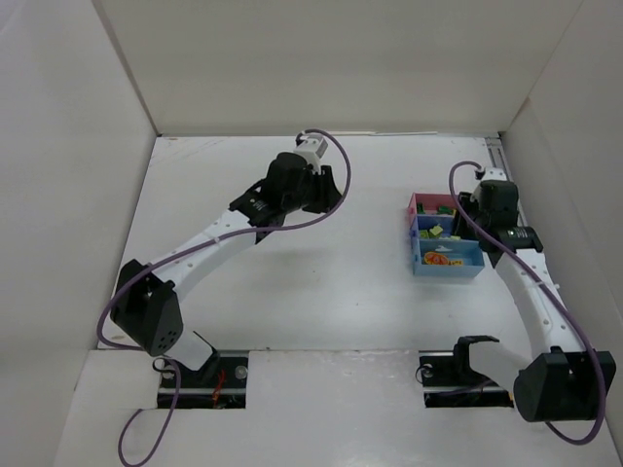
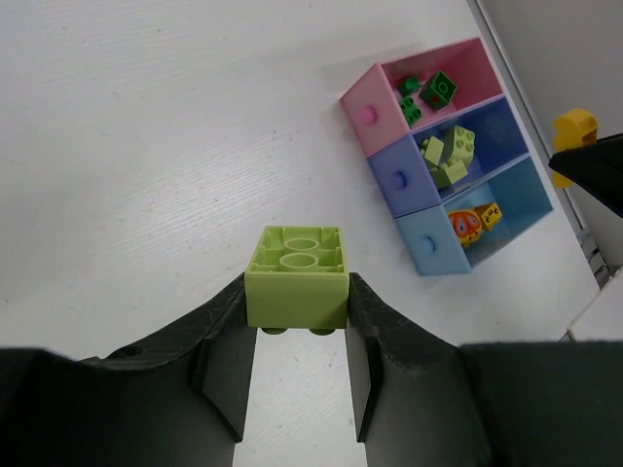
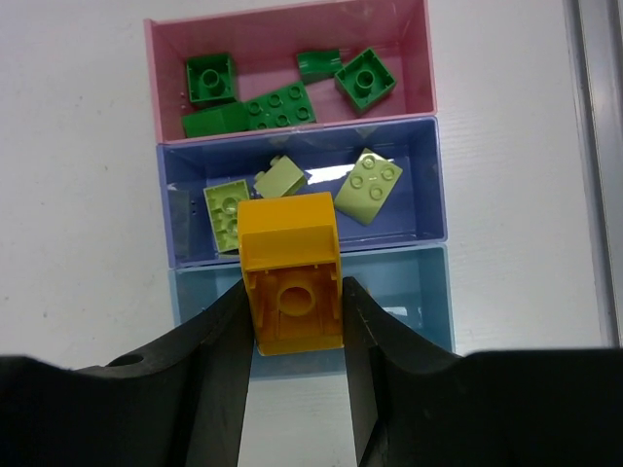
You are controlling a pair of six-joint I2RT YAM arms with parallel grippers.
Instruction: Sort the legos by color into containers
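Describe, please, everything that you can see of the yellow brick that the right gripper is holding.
The yellow brick is a glossy orange-yellow plastic block, squarish. Its hollow underside faces the wrist camera, showing a round tube in the middle. The right gripper pinches its two sides between black fingers, and nothing else touches it. Seen from the wrist, it covers part of the light blue tray, its far edge overlapping the dark blue tray.

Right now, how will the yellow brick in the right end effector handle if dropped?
The yellow brick looks like rigid moulded plastic, so it probably won't deform in the right end effector. Its smooth flat sides may slip if the grip loosens. Boxy and hollow, it is likely light and should settle, not roll, in the light blue tray.
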